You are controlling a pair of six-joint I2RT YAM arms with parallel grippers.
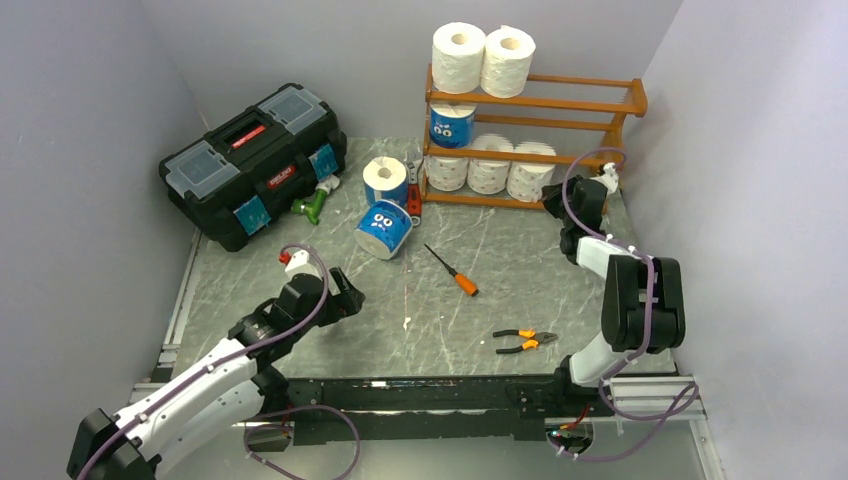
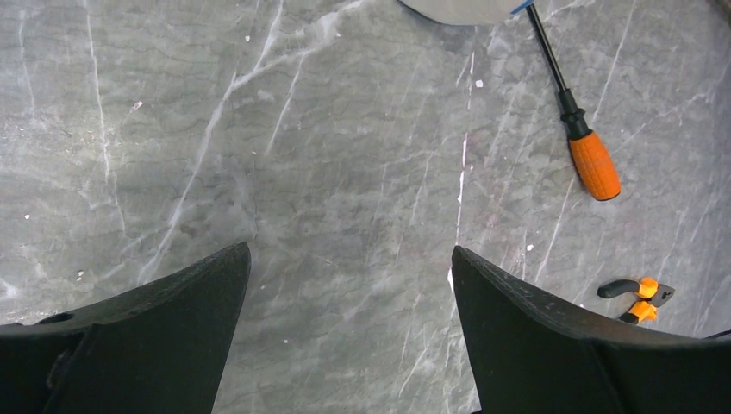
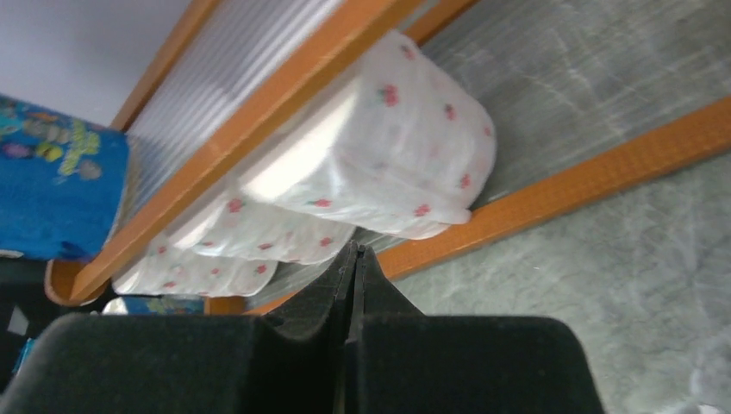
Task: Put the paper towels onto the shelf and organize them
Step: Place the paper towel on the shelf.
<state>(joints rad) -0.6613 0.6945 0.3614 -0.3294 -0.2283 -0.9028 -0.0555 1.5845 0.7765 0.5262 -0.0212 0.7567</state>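
The wooden shelf [image 1: 585, 103] stands at the back right. Two white paper towels [image 1: 458, 57] sit on its top tier, one blue roll [image 1: 452, 125] on the middle tier and three white rolls [image 1: 490, 172] on the bottom tier. On the table to its left, one blue roll [image 1: 385, 182] stands upright and another [image 1: 384, 229] lies tipped. My right gripper [image 1: 549, 203] is shut and empty, just in front of the bottom tier's right end; its wrist view shows the white rolls [image 3: 379, 164] close ahead of the gripper [image 3: 355, 248]. My left gripper [image 1: 348, 297] [image 2: 350, 250] hangs open over bare table.
A black toolbox [image 1: 255, 165] sits at the back left with a green tool [image 1: 312, 205] beside it. An orange-handled screwdriver [image 1: 452, 270] [image 2: 579, 129] and pliers [image 1: 525, 341] [image 2: 638, 291] lie mid-table. Walls close in on three sides.
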